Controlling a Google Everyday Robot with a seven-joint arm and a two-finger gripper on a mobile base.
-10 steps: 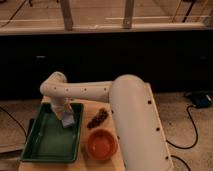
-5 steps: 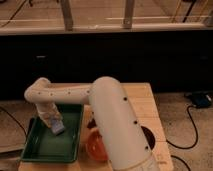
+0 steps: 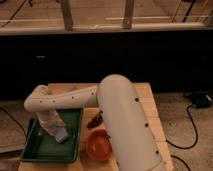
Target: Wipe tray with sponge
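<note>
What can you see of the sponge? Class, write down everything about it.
The sponge is a small, pale grey-blue block that looks like foam and appears whole. It sits askew inside the tray, near the middle of the floor, and seems to touch it. The gripper is directly above the sponge and meets its upper end; how it is held is unclear.

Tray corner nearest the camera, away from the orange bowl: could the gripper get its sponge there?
Probably yes. The gripper hangs over the tray with the sponge at its tip, and the green floor toward that corner looks bare.
</note>
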